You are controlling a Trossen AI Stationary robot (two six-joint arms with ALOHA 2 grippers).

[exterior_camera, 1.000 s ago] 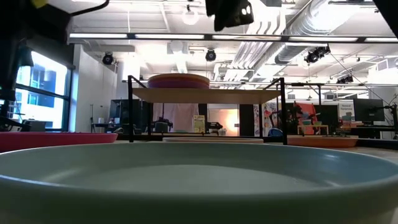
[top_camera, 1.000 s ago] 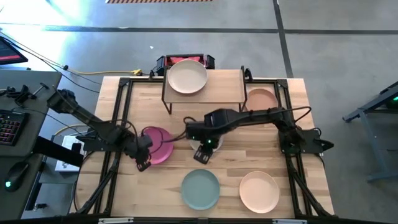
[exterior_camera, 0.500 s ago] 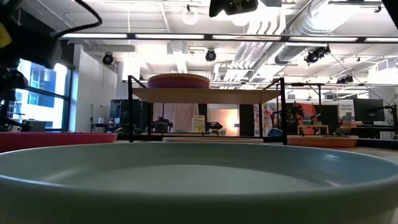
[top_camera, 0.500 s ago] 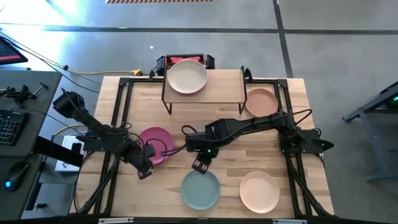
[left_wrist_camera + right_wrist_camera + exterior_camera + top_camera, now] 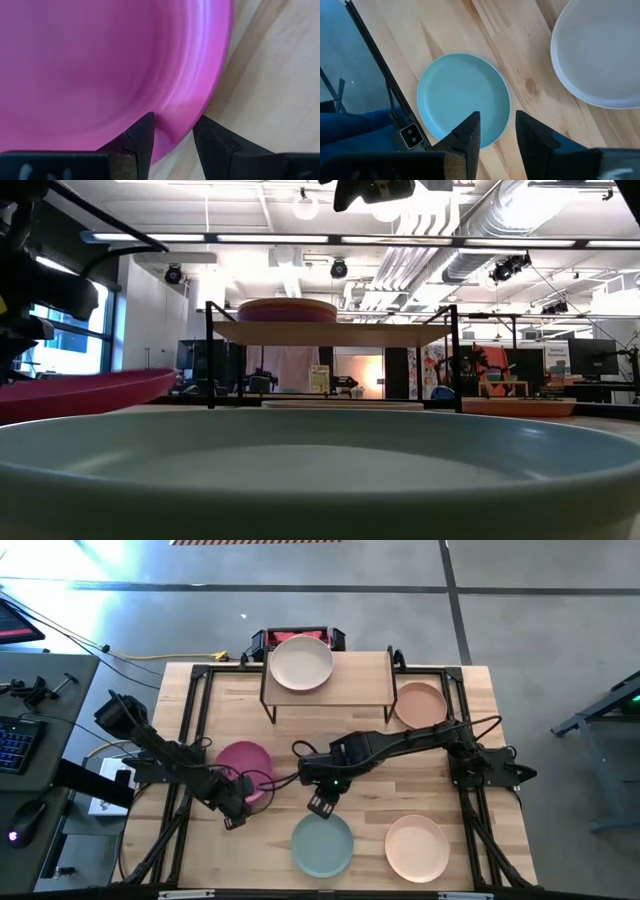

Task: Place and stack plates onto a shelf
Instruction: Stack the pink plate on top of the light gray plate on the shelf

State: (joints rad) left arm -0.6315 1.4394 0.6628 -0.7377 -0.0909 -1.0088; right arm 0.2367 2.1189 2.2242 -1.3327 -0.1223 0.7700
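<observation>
A pink plate (image 5: 245, 762) lies on the table's left half, and my left gripper (image 5: 232, 810) stands open over its near rim, fingers pointing down. My right gripper (image 5: 322, 803) hangs open and empty above a teal plate (image 5: 322, 845) near the front edge; in its wrist view the teal plate (image 5: 464, 97) lies flat below the fingers. The shelf (image 5: 355, 680) stands at the far middle, with a cream plate (image 5: 301, 662) topping the stack (image 5: 287, 310) on its left half. My left gripper straddles the pink plate's near rim (image 5: 182, 107) from above, one finger (image 5: 142, 132) over the inner slope and one (image 5: 212, 137) outside the edge. Which finger touches I cannot tell. The plate (image 5: 95, 390) sits tipped, one side raised off the table.
A peach plate (image 5: 417, 848) lies at the near right and a terracotta plate (image 5: 420, 703) right of the shelf. A pale plate (image 5: 600, 55) lies beside the teal one, mostly under my right arm. The shelf's right half is bare wood.
My left gripper has sunk and moved toward the near edge, onto the pink plate's near rim. The pink plate has tipped, one side now raised off the table. My right gripper has shifted a little toward the near edge over the teal plate, then held still.
</observation>
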